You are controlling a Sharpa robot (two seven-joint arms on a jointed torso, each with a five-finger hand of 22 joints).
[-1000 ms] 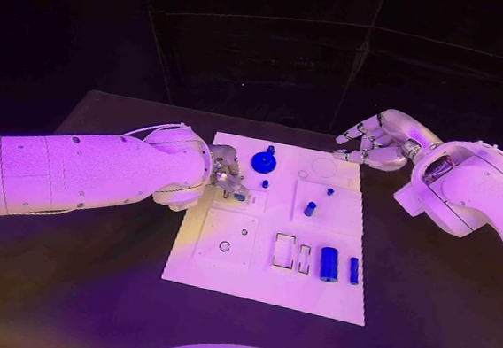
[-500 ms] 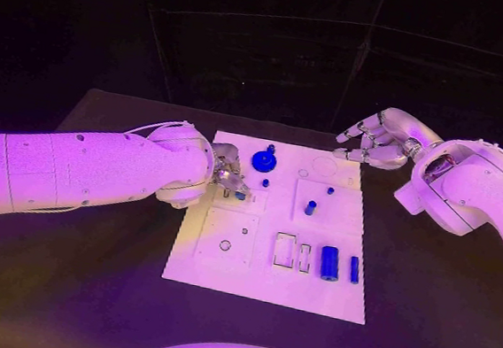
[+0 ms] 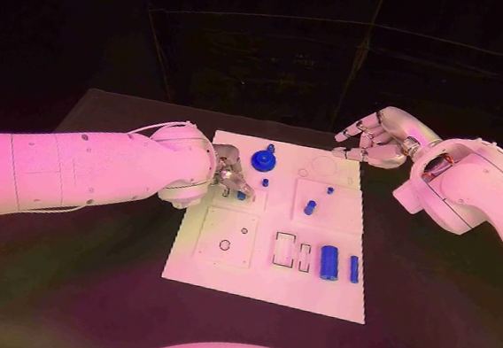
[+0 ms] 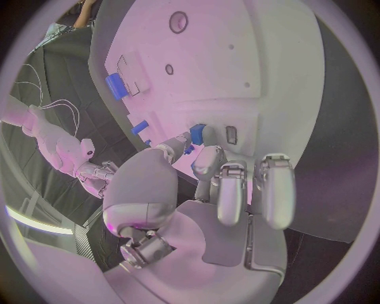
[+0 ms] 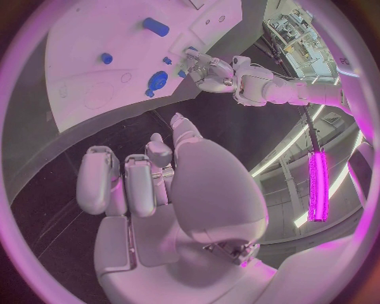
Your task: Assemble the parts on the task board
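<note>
The left hand (image 3: 227,181) sits low over the left side of the task board (image 3: 221,272), which lies on the black surface (image 3: 78,290); its fingers (image 4: 208,159) pinch a small blue part (image 4: 197,133) and hold it up beside a little slot in the board; a second ago the part was a bit nearer the board's left edge, and now it has slid a tiny way toward the middle; I think the hand is lining the part up with its hole, so this step is close to done but not done yet.

Moving right, a round blue part (image 3: 264,162) sits near the top of the board; a tilted blue peg (image 3: 310,207) stands near the middle; a fat blue cylinder (image 3: 330,263) and a thin blue bar (image 3: 354,270) lie lower down, next to two empty slots; these have not moved.

Far right, the right hand (image 3: 371,139) hangs just past the board's top right corner; its fingers are curled in and hold nothing; it has stayed where it was, waiting.
</note>
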